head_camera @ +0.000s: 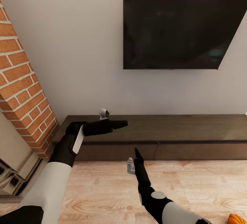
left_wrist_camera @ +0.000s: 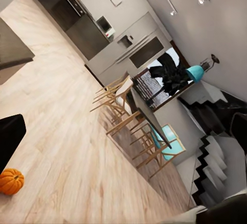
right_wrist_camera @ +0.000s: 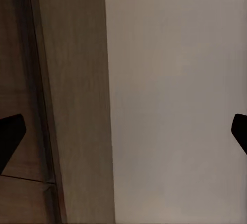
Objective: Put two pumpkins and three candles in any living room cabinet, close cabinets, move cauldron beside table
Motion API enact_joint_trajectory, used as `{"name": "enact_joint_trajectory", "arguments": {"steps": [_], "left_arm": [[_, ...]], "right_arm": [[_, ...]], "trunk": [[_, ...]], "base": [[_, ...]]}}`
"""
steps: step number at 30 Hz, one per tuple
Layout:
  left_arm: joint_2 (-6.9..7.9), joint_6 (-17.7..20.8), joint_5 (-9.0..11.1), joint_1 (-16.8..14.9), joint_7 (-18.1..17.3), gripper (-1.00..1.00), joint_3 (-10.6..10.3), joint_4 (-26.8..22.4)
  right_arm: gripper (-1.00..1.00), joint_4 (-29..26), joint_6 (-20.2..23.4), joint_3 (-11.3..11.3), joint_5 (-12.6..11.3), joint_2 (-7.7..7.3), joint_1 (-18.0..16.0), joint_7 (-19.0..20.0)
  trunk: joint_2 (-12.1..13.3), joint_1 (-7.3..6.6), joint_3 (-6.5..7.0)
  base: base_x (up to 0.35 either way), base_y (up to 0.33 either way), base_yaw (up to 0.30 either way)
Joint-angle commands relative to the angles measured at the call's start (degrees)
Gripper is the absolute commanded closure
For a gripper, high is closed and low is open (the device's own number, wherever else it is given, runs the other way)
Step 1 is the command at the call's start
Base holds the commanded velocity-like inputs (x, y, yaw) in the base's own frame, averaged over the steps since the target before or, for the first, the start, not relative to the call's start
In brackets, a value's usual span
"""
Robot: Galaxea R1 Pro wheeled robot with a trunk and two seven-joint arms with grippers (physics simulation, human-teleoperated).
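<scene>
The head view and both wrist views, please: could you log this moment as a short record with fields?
cabinet: long dark console under the TV, drawer fronts shut
pumpkin: one on the wood floor, at the head view's lower right corner
left gripper: held over the console's left end, empty
right gripper: open, empty, facing the console and wall
candles: none in view

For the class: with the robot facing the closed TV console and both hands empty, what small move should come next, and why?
Probably reach the right gripper to the long dark-brown wooden console's drawer front and pull it open: both fronts look shut, the open gripper already points there, and the small orange ribbed pumpkin waits on the floor.
</scene>
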Motion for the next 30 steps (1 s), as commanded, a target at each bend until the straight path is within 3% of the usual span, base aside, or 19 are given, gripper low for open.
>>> {"name": "enact_joint_trajectory", "arguments": {"steps": [1,22,30], "left_arm": [[-0.05,0.0,0.0,0.0,0.0,-1.0,0.0,0.0],[-0.25,0.4,0.2,0.2,-0.4,-1.0,0.1,-1.7],[-0.24,0.4,2.4,0.4,-0.4,-1.0,0.0,-2.6]], "right_arm": [[-1.0,-0.4,0.0,0.0,0.0,0.0,-0.4,0.6],[-1.0,-2.7,-3.6,-0.3,-0.4,0.0,-1.4,2.0],[-1.0,-1.9,-3.5,-0.3,-0.4,0.0,-1.7,2.0]], "trunk": [[-0.4,0.23,-0.19],[-8.8,4.84,-3.96],[-12.0,6.6,-5.39]], "base": [[0.0,0.0,0.0],[0.0,0.0,0.0],[0.0,0.0,0.0]]}}
